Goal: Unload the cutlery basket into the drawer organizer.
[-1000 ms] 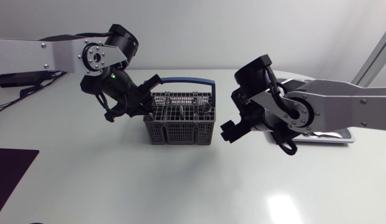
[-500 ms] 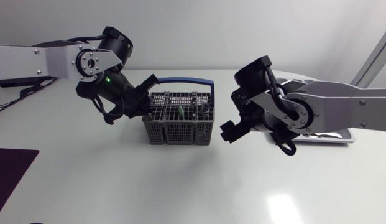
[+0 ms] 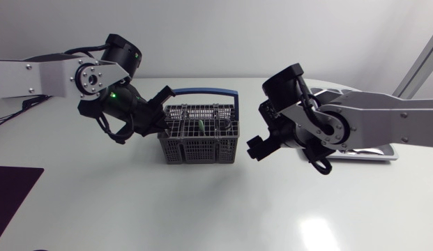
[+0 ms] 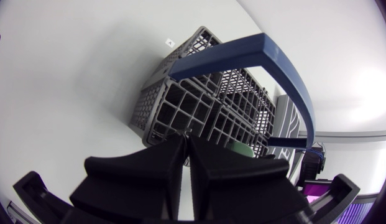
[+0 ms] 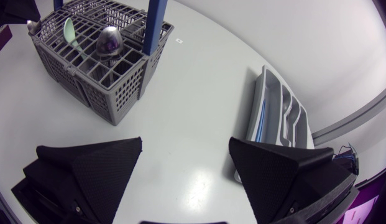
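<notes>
The grey mesh cutlery basket [image 3: 200,143] with a blue handle [image 3: 202,90] stands mid-table, holding a green utensil [image 3: 201,126] and metal pieces. My left gripper [image 3: 166,96] is at the basket's left top corner. In the left wrist view its fingers [image 4: 149,174] are pressed together, with a thin metal cutlery handle [image 4: 189,132] showing at their tips above the basket [image 4: 199,106]. My right gripper [image 3: 258,146] hangs open just right of the basket, nothing in it. From the right wrist, the basket [image 5: 93,68] holds a spoon bowl [image 5: 110,40], and the organizer [image 5: 286,118] lies beside the gripper [image 5: 183,168].
The grey drawer organizer [image 3: 375,155] lies at the right, mostly hidden behind my right arm. A dark mat [image 3: 10,192] lies at the table's left edge. Bare white tabletop runs in front of the basket.
My left arm has swung leftward and the gripper has shifted slightly left at the basket's corner, its fingers closing a little tighter. The right arm has not moved.
</notes>
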Motion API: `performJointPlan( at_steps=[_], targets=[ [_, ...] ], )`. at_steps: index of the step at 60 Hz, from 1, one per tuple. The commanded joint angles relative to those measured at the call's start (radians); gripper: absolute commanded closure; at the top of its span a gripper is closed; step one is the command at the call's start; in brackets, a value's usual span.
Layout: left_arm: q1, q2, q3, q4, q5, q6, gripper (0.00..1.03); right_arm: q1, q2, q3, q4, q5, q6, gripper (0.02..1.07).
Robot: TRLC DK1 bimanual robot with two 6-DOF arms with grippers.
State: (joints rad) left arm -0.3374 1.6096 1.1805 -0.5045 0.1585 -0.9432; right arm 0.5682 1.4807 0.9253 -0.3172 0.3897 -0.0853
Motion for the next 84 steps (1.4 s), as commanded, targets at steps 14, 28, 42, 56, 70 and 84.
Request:
performJointPlan(
  at_steps=[14,28,42,56,70,84],
  targets=[
    [0.052,-0.005,-0.127,0.084,0.075,-0.014,0.97,0.007,0.021,-0.036,0.012,0.001,0.021,0.06],
    [0.121,-0.002,-0.142,0.103,0.191,-0.008,0.97,0.007,0.023,-0.037,0.012,0.001,0.022,0.06],
    [0.150,-0.007,-0.156,0.107,0.285,-0.003,0.97,0.007,0.026,-0.032,0.012,0.001,0.022,0.06],
    [0.155,-0.039,-0.148,0.107,0.308,-0.012,0.97,0.010,0.027,-0.029,0.013,0.001,0.021,0.06],
    [0.155,-0.076,-0.136,0.107,0.337,-0.022,0.97,0.018,0.035,-0.025,0.013,0.001,0.022,0.06],
    [0.153,-0.111,-0.124,0.101,0.349,-0.037,0.97,0.018,0.033,-0.029,0.012,0.001,0.021,0.06]
  ],
)
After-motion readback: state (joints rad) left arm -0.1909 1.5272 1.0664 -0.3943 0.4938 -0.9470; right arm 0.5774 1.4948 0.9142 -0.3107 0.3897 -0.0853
